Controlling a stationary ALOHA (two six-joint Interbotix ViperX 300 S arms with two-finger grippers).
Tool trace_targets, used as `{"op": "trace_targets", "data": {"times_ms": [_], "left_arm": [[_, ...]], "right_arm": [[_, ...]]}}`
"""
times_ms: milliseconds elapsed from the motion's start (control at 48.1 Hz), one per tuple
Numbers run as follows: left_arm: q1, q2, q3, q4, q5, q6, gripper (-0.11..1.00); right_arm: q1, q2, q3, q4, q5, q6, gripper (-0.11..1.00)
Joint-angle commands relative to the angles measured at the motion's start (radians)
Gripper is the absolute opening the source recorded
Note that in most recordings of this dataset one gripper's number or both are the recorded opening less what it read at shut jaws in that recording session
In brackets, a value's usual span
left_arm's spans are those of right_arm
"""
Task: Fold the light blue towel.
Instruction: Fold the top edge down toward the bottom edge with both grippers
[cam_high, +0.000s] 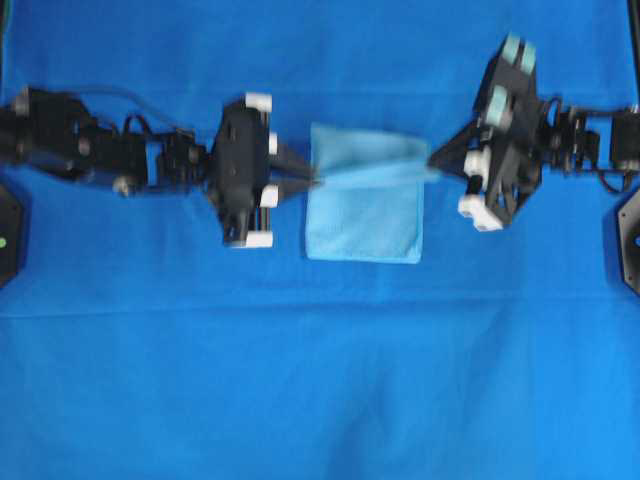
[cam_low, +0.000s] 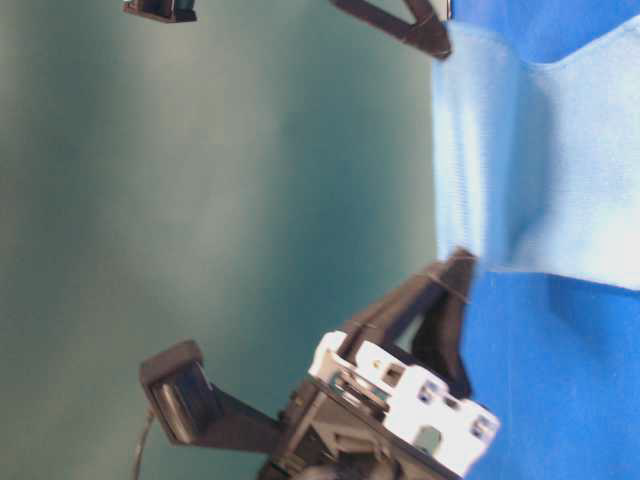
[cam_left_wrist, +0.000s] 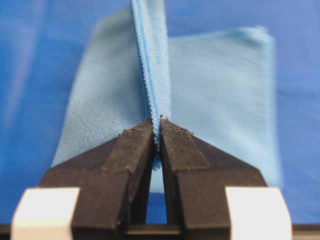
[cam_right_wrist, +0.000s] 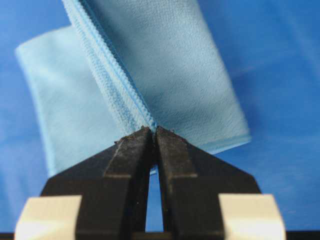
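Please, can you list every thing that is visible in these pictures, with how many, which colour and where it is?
light blue towel: one, pale sky blue, middle of the table; one hemmed edge is lifted and stretched between the two grippers, the rest lies or hangs below it.
table cloth: one, darker royal blue, covers the whole table under the towel.
black mounts: two, partly visible at the left and right borders of the overhead view.
left gripper: one, black with white parts, left of the towel; its fingers are shut on the hem.
right gripper: one, black with white and pale teal parts, right of the towel; its fingers are shut on the hem too.
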Motion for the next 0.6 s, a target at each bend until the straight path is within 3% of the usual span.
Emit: {"op": "trace_targets", "data": {"times_ms": [0, 333, 582], "left_arm": [[-0.025, 0.003, 0.014, -0.002, 0.002, -0.025, 0.03], [-0.083, 0.127, 0.012, -0.002, -0.063, -0.063, 0.03], [-0.095, 0.138, 0.012, -0.002, -0.080, -0.063, 0.03]], "right_arm": [[0.020, 0.017, 0.006, 0.000, 0.003, 0.015, 0.05], [0.084, 0.184, 0.011, 0.000, -0.100, 0.074, 0.05], [0.097, 0.206, 0.006, 0.000, -0.118, 0.081, 0.05]]}}
